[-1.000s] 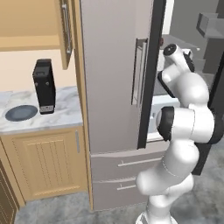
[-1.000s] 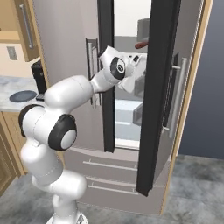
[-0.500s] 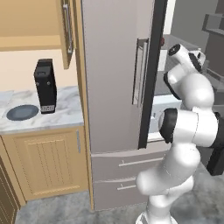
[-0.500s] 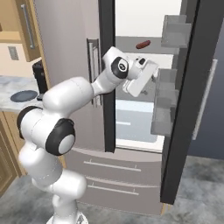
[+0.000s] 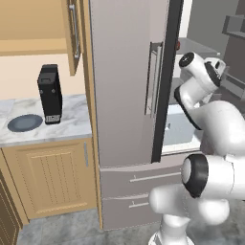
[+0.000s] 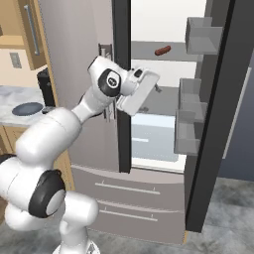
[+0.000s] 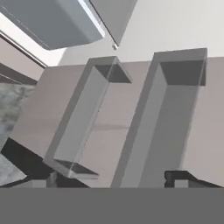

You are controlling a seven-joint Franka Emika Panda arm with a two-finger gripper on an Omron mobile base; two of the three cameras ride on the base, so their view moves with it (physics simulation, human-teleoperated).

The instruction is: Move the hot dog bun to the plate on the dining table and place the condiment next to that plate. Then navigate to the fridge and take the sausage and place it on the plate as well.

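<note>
One sausage (image 6: 162, 50) lies on the open fridge's (image 6: 89, 59) upper shelf (alone).

No text, label, brand, number or sign can be read anywhere here. The tall grey stainless-steel fridge (image 5: 124, 95) has plain doors, and the black box-shaped appliance (image 5: 50, 94) on the marble counter shows only a pale unreadable patch.

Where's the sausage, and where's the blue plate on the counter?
sausage (image 6: 162, 50), right base view, middle of it on the fridge shelf.
blue plate (image 5: 24, 123), left base view, its flat middle.
</note>
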